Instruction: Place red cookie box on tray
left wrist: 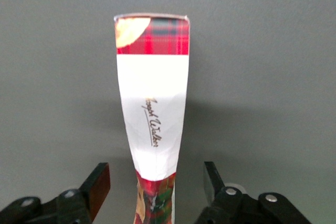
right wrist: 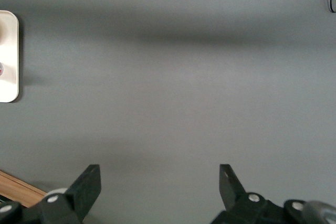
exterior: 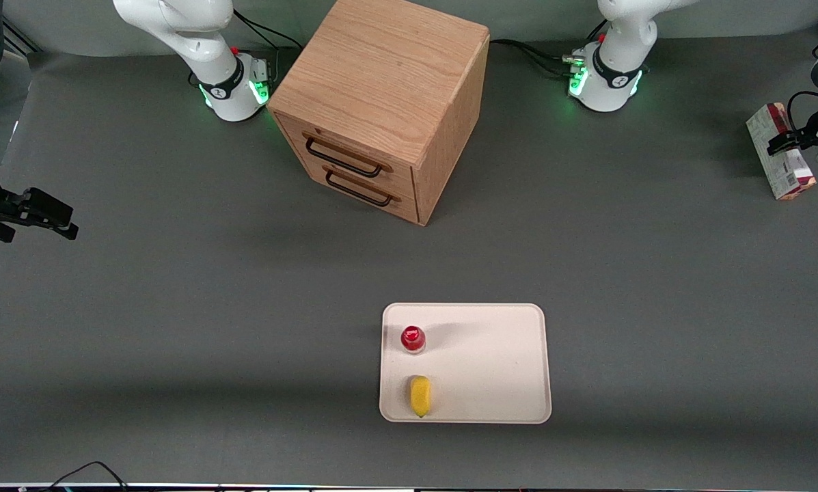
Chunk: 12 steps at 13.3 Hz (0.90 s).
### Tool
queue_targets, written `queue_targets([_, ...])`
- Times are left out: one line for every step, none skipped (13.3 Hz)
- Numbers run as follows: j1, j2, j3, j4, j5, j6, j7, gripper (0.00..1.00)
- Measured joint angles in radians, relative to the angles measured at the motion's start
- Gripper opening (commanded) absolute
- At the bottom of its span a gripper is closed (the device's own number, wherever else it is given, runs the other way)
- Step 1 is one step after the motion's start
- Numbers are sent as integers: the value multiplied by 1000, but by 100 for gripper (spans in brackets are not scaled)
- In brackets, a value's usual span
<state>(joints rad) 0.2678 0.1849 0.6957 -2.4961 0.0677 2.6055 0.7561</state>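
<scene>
While the tray (exterior: 511,403) holds a red-capped bottle (exterior: 413,339) and yellow item (exterior: 420,395), end effector (left wrist: 156,184) spread apart around the red cookie box (left wrist: 153,114).

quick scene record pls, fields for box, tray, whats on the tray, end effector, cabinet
box: red cookie box, standing on edge on the table at the working arm's end, well away from the tray
tray: cream tray, nearer the front camera than the drawer cabinet
on tray: red-capped bottle and yellow item, both toward the parked arm's end; the rest bare
end effector: left end effector straddling the box, fingers open, not touching its sides
cabinet: wooden, two drawers, both shut
task state: box not yet on tray
</scene>
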Motion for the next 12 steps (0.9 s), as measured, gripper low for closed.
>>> queue_targets([2, 3, 0, -1, -1, 0, 2, 46])
queue_targets([3, 3, 0, -1, -2, 0, 2, 34])
queue_targets([3, 3, 0, -1, -2, 0, 3, 20])
queue_targets([3, 3, 0, -1, -2, 0, 3, 8])
queue_targets([3, 3, -1, -1, -2, 0, 5, 0])
queue_targets([2, 3, -4, -2, -2, 0, 6, 0])
queue_targets([2, 3, -7, -2, -2, 0, 8, 0])
queue_targets([2, 3, -10, -1, -2, 0, 10, 0])
queue_targets([1, 2, -16, 0, -2, 0, 15, 0])
queue_targets([0, 1, -26, 5, -2, -3, 22, 0])
queue_targets([-2, -3, -40, 17, -2, -21, 29, 0])
queue_targets([-3, -11, -61, 45, -3, -73, 35, 0])
